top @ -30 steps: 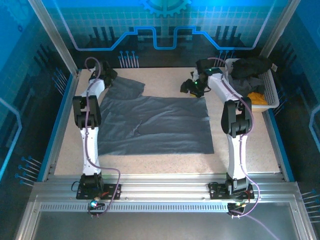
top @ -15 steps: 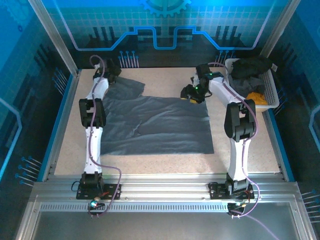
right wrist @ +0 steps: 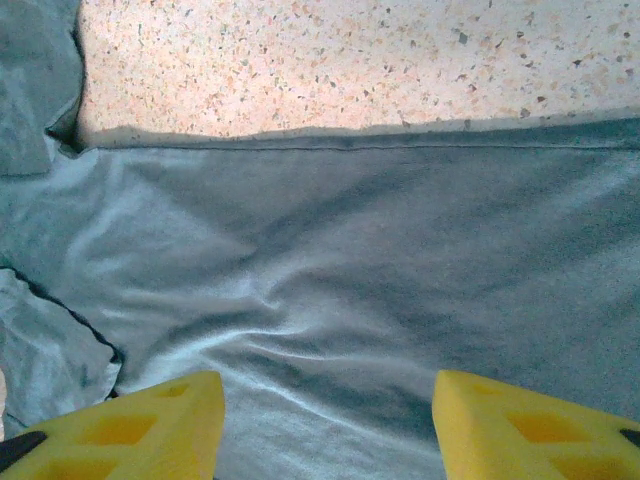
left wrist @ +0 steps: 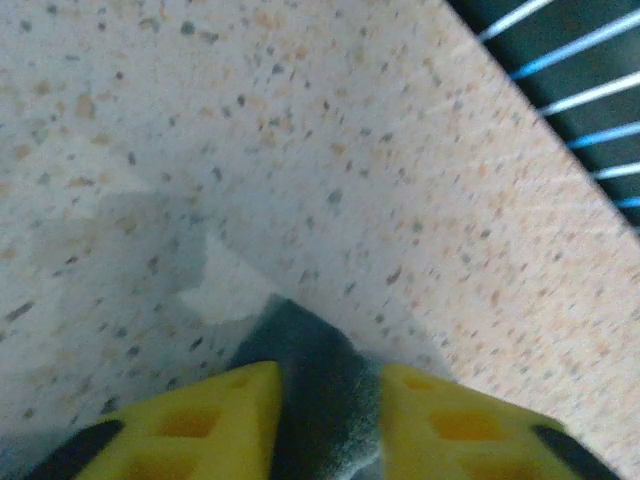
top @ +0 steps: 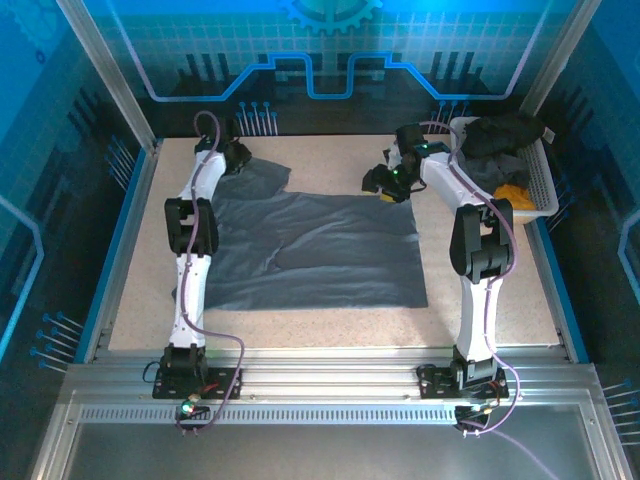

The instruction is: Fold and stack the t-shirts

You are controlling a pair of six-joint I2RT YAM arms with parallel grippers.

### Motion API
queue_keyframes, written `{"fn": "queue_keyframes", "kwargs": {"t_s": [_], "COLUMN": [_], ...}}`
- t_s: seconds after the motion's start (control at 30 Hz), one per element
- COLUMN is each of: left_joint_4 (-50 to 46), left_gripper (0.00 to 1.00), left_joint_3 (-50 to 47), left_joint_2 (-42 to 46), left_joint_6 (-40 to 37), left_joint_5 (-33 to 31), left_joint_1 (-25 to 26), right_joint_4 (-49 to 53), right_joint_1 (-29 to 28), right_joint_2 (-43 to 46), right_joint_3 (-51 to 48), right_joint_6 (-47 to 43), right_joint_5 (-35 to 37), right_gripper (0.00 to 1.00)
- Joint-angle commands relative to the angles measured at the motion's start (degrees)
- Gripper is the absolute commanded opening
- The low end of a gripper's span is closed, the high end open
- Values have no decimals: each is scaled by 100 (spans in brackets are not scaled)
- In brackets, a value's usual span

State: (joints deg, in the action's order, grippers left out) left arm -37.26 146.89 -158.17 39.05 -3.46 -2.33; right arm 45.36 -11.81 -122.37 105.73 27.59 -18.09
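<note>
The left gripper [left wrist: 325, 390] is pinching cloth: its two yellow fingers [left wrist: 215, 410] are pressing from either side on a bunched fold of the slate-grey t-shirt [left wrist: 312, 350]. In the top view this grip is sitting on the sleeve [top: 255, 175] at the shirt's far left corner. The right gripper [right wrist: 328, 400] is hanging with its fingers spread wide and nothing between them, just above the shirt's far right edge [right wrist: 350, 140].

The slate-grey t-shirt [top: 320, 250] is lying spread almost flat across the middle of the table [top: 330, 155], with a few creases running through its centre. A black shirt [top: 500, 135] and an orange-yellow shirt [top: 513, 195] are waiting in the white basket [top: 545, 190] at the far right.

The cloth is looking thin, light and limp. It will probably be sagging and trailing from any single pinch and dragging on the speckled tabletop rather than sliding stiffly. Taking hold at hems, seams or corners, one on each side, is likely giving the cleanest fold line.
</note>
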Motion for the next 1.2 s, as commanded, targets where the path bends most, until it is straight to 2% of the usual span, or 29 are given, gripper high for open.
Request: {"fn": "queue_keyframes", "kwargs": {"t_s": [0.0, 0.2, 0.43, 0.53, 0.73, 0.87, 0.97, 1.17], "left_joint_4": [-1513, -1567, -1179, -828, -60, 132, 88, 108], "left_gripper": [24, 0, 0, 0, 0, 0, 0, 0], "left_joint_3": [-37, -35, -171, -747, -2167, -2644, -2743, -2921], "left_joint_2": [-49, 76, 782, 1311, 2269, 2682, 2763, 2836], "left_joint_6": [-254, -436, -523, -325, 328, 387, 380, 362], "left_joint_5": [-247, -420, -738, -762, -279, -112, 91, 210], "left_joint_1": [158, 180, 324, 364, 382, 374, 356, 356], "right_joint_4": [60, 706, 943, 979, 1208, 1137, 1119, 1390], "right_joint_1": [108, 109, 238, 385, 464, 555, 592, 577], "right_joint_2": [-10, -391, -884, -1062, -1612, -1768, -1957, -2374], "right_joint_3": [18, 758, 1241, 1400, 1753, 1787, 2037, 2585], "right_joint_6": [66, 77, 353, 440, 188, 128, -16, -202], "right_joint_5": [36, 1090, 2122, 2201, 2555, 2477, 2136, 1984], "right_gripper": [58, 58, 53, 51, 49, 47, 43, 39]}}
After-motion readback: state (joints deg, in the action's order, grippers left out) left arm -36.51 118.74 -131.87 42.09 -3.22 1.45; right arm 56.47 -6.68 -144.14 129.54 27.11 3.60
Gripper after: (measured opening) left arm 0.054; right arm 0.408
